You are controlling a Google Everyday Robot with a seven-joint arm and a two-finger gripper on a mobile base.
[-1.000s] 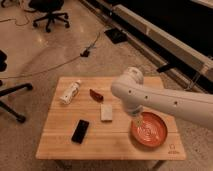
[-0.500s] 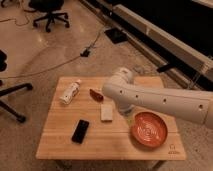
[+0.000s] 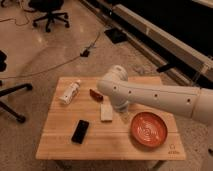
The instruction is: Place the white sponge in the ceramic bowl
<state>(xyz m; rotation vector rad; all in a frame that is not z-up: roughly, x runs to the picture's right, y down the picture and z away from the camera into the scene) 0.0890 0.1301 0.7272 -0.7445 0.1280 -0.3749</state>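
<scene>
The white sponge [image 3: 106, 111] lies flat near the middle of the wooden table [image 3: 60, 145]. The ceramic bowl [image 3: 149, 130], orange-red with pale swirls inside, sits at the front right of the table and holds nothing. My white arm reaches in from the right, and its bend hangs over the table's middle. My gripper [image 3: 120, 111] points down under that bend, just right of the sponge and left of the bowl. The arm covers most of it.
A white bottle [image 3: 70, 92] lies on its side at the back left. A small red object [image 3: 96, 95] sits behind the sponge. A black phone [image 3: 80, 131] lies at the front left. An office chair [image 3: 50, 15] and floor cables [image 3: 85, 52] are beyond the table.
My arm has swung left, from over the bowl to beside the sponge. The bowl is now fully uncovered. The things on the table have not moved.
</scene>
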